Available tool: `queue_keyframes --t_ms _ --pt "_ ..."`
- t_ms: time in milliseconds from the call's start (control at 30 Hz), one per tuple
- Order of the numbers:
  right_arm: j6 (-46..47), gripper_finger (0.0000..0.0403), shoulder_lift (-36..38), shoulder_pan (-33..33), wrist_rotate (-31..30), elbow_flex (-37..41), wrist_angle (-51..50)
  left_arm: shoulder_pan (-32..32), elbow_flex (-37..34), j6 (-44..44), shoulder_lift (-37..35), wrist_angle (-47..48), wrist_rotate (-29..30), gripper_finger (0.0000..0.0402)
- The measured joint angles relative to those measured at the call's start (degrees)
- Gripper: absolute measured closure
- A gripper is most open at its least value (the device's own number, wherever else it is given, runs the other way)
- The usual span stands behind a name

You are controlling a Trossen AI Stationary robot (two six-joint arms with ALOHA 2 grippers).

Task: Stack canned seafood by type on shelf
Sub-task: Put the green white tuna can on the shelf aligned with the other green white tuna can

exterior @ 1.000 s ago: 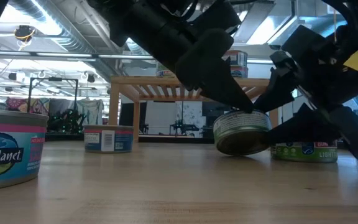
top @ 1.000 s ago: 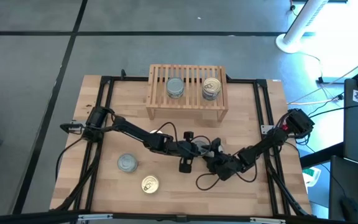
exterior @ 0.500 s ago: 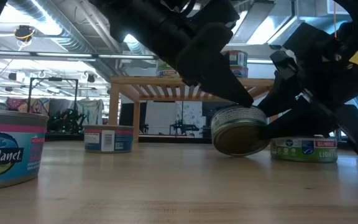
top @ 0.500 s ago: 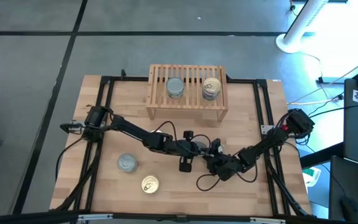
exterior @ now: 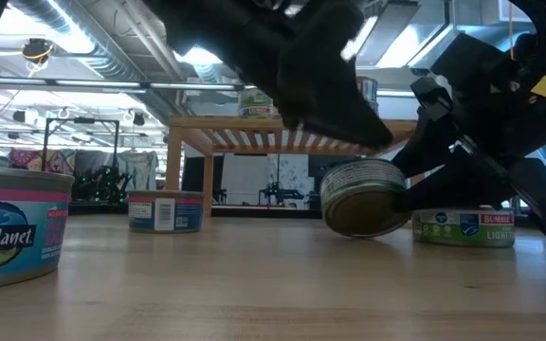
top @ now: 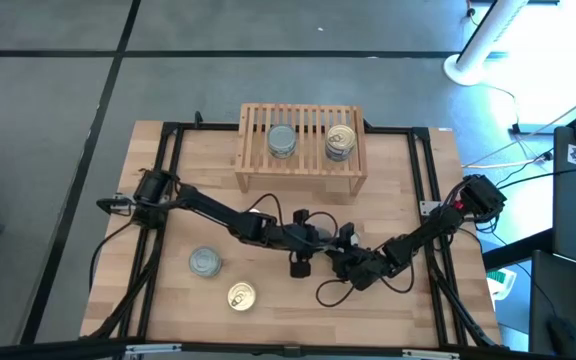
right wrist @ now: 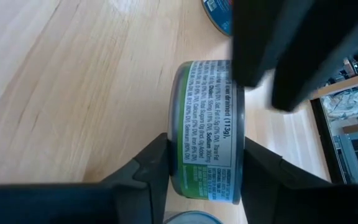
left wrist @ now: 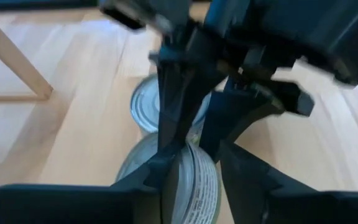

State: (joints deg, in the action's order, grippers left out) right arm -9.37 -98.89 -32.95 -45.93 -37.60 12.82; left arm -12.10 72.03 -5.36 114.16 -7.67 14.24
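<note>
- We see a green-labelled tin (right wrist: 207,130) lifted off the table and tipped on edge, its round gold face (exterior: 356,210) turned toward the low camera.
- The right gripper (right wrist: 205,165) clamps this tin across its flat faces, one dark finger on each, at the middle of the table in front of the shelf (top: 300,147).
- The left gripper (exterior: 349,109) hangs just above the same tin in the low view with its fingers parted, and we see no contact between them and the tin.
- In the left wrist view the right gripper's fingers close on the tin's edge, and a second tin (left wrist: 143,102) lies flat on the wood just beyond it.
- That flat tin (exterior: 463,228) sits on the table right behind the held one in the low view, with a green and white label.
- On the slatted shelf top stand two stacks well apart: silver-topped tins (top: 282,141) toward the left and gold-topped tins (top: 340,141) toward the right.
- Two more tins rest on the table (top: 438,200) near the left arm: a silver-topped one (top: 204,262) and, closer to the front edge, a gold-topped one (top: 241,296) with a pull tab.
- In the low view these appear as a tin barely showing at the left edge and a large pink and teal one (exterior: 12,230) close to the camera.
</note>
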Motion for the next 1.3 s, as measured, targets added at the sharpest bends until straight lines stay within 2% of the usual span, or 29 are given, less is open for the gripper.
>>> queue_keyframes --t_ms 300,700,1000,1100,1300 --pt "0.01 0.0254 -0.03 0.0 1.04 -1.27 0.15 -0.02 0.02 -1.21 -8.83 12.21 0.02 0.0287" --pt "-6.96 0.0252 -0.07 0.0 1.95 -6.73 -0.96 -1.63 0.02 -5.83 -17.37 30.73 0.1 0.0348" --pt "-12.02 0.0252 -0.07 0.0 1.53 -10.05 -1.52 -5.63 -0.42 -5.04 -20.19 34.83 0.26 0.0388" --pt "-13.52 0.0252 -0.07 0.0 1.42 -10.9 -2.09 -6.61 -0.42 -5.08 -21.55 35.92 2.01 0.0397" --pt "-13.82 0.0252 -0.07 0.11 1.4 -12.42 -2.94 -7.49 -0.44 -5.0 -24.12 36.64 4.66 0.0397"
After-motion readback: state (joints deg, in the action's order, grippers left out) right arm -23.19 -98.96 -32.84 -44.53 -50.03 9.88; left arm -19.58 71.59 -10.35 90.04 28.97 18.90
